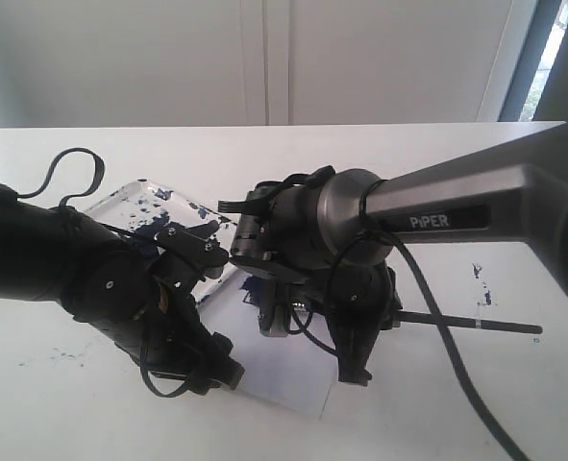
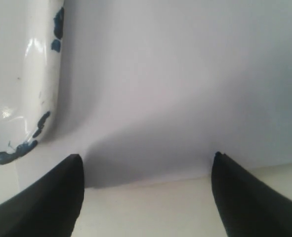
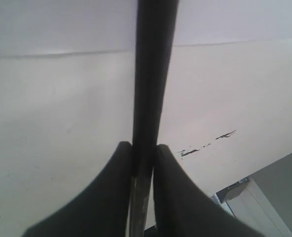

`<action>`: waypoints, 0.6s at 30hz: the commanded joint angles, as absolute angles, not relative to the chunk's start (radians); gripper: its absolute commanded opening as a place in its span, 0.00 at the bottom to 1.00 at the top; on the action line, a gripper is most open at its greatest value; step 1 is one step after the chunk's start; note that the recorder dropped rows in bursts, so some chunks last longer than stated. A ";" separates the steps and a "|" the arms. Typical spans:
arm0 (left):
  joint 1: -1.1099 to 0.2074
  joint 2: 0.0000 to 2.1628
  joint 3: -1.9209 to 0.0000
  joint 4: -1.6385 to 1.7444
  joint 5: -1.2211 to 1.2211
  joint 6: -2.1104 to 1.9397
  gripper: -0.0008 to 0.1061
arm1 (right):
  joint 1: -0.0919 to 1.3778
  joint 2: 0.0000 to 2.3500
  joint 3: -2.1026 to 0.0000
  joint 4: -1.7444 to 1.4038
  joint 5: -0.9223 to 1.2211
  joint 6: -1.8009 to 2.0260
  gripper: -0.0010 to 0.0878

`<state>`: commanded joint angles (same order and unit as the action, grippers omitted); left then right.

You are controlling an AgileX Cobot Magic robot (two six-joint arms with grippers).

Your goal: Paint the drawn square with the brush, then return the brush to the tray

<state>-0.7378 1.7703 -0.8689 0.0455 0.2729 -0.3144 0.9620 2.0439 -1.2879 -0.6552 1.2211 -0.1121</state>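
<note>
My right gripper (image 3: 143, 145) is shut on the brush (image 3: 153, 74), a thin black handle running out between its fingers. In the exterior view the brush (image 1: 476, 325) lies nearly level and sticks out to the right of that gripper (image 1: 353, 370), low over the table right of the white paper sheet (image 1: 288, 384). Its tip is hidden under the arm. My left gripper (image 2: 146, 158) is open and holds nothing, hovering over the paper's edge (image 2: 185, 89) beside the tray's rim (image 2: 37, 64). The paint-splattered tray (image 1: 130, 197) sits behind the left arm. Both arms hide the drawn square.
Dark paint flecks mark the table right of the paper (image 1: 481, 283) and show in the right wrist view (image 3: 205, 145). Small specks dot the table at front left (image 1: 62, 357). A white wall and a window frame (image 1: 524, 58) stand behind the table.
</note>
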 joint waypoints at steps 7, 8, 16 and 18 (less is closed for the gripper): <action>-0.738 1.770 -0.869 0.045 0.273 -0.317 0.71 | 0.961 2.039 -1.259 -0.649 1.221 -0.097 0.01; -0.738 1.770 -0.869 0.045 0.273 -0.317 0.71 | 0.961 2.036 -1.254 -0.649 1.221 -0.097 0.01; -0.738 1.770 -0.869 0.045 0.270 -0.319 0.71 | 0.960 1.969 -1.252 -0.620 1.221 -0.086 0.01; -0.738 1.770 -0.869 0.045 0.270 -0.321 0.71 | 0.958 1.969 -1.240 -0.620 1.221 -0.091 0.01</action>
<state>-0.7378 1.7703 -0.8689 0.0455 0.2705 -0.3215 0.9579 1.9687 -1.2400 -0.6198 1.2211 -0.0907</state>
